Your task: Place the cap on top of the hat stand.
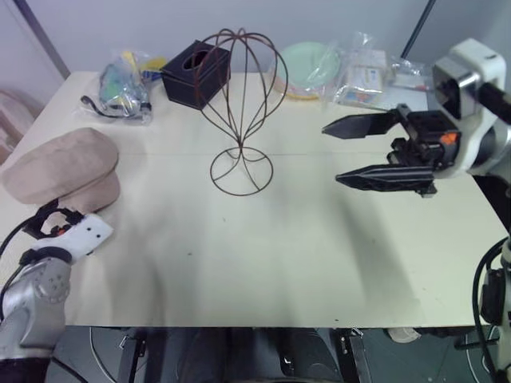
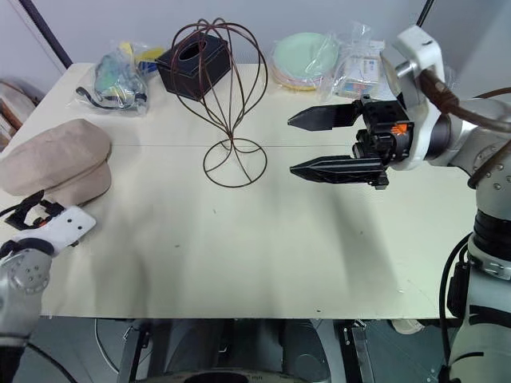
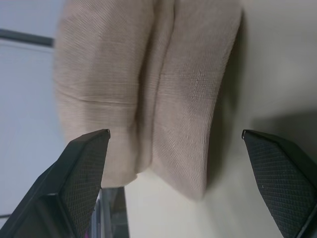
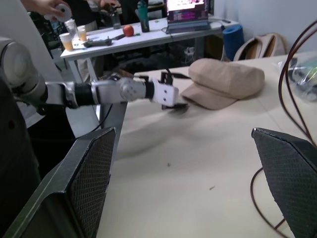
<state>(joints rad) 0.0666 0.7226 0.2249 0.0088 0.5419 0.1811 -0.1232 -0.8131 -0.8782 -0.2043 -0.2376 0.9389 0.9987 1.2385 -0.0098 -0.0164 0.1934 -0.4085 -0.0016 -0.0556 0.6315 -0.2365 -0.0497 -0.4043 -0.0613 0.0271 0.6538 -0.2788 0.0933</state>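
The cap [image 1: 62, 166] is lying at the left edge of the table [image 1: 263, 255], about mid-height in the head views, crown up and brim toward the near side. The hat stand [image 1: 242, 112] is standing bare in the upper middle of the frame, its ring base flat on the table, well apart from the cap. Behind it a black tissue box [image 1: 196, 73] is sitting, with bagged items and a pale green plate along the far edge.

The step in hand looks like the approach to the pick — nothing is lifted yet. The left gripper [image 3: 176, 144] is sitting at the lower left of the head views, just beside the near rim of the cap; in its wrist view the two fingers are spread wide with the cap's brim and crown between them but not touched, and nothing is held. The right gripper [image 1: 363, 152] is hovering at the right of the frame, level with the stand's waist and pointing toward it, jaws wide apart and empty.

Next, by my reading, the left gripper needs to push in over the brim edge and pinch the soft fabric firmly — then lift clear and carry the cap across to the stand's rounded top, lowering the crown over the wires without knocking the light frame over.
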